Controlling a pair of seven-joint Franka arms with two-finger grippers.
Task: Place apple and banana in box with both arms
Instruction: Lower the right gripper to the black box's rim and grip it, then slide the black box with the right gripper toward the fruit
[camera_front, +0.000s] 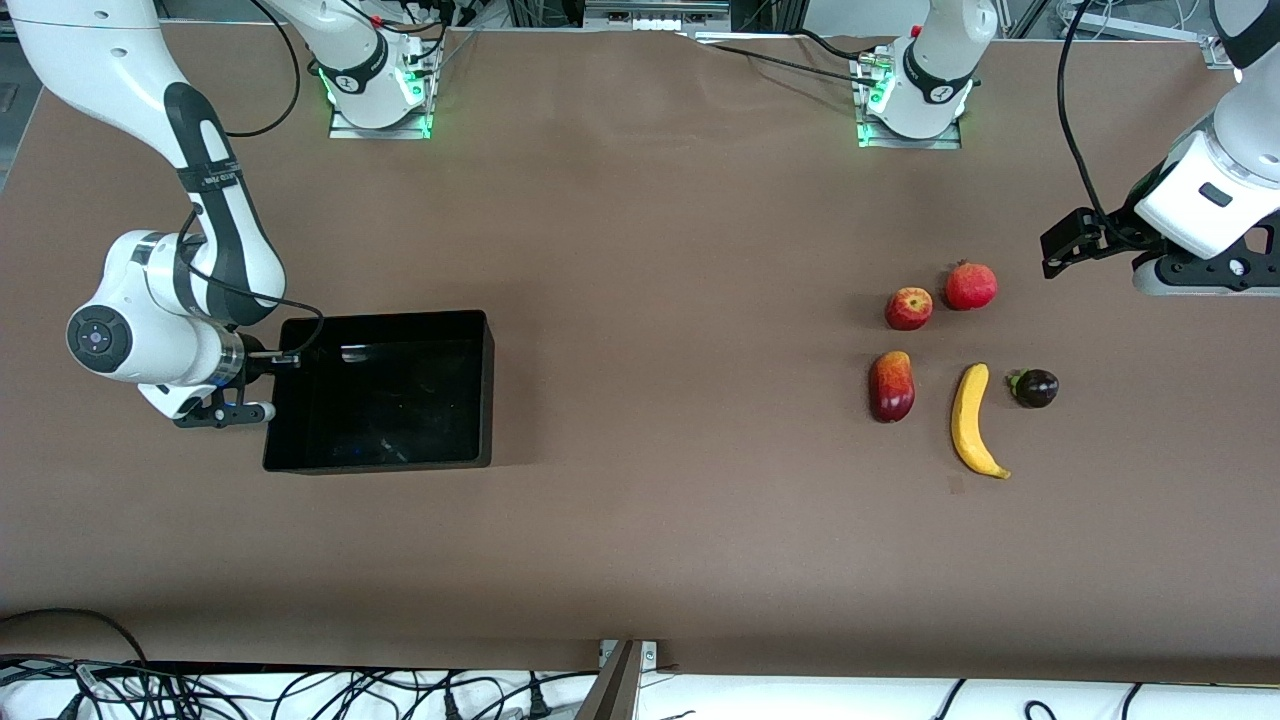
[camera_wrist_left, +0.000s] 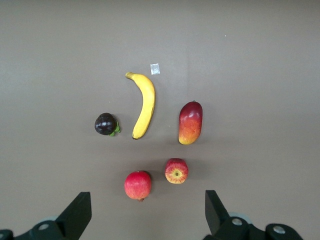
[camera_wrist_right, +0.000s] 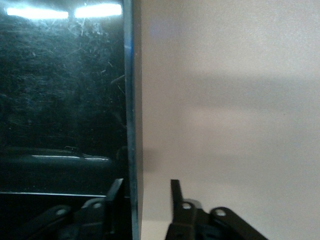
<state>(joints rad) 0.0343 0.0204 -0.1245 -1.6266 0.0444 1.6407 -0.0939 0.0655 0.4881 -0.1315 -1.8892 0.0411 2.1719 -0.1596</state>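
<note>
We judge the long curved yellow banana (camera_front: 975, 421) light and stiff, best pinched mid-length by our spread, empty left hand (camera_wrist_left: 145, 212) up over the bench's (camera_front: 640, 560) left-arm end, and the small round red-yellow apple (camera_front: 908, 308) smooth and prone to roll, best gripped across its widest part, while our right hand (camera_wrist_right: 147, 192), at the right-arm end, straddles the wall of the shallow glossy black plastic box (camera_front: 478, 330), fingers parted and not visibly clamping it.

Left arm cut off by front view's edge; box (camera_wrist_right: 60, 100) cropped in right wrist view

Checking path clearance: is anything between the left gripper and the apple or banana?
Nothing visible. The left gripper hangs open above the fruit, apple and banana both uncovered and apart from their neighbours. The right gripper straddles the box wall.
</note>
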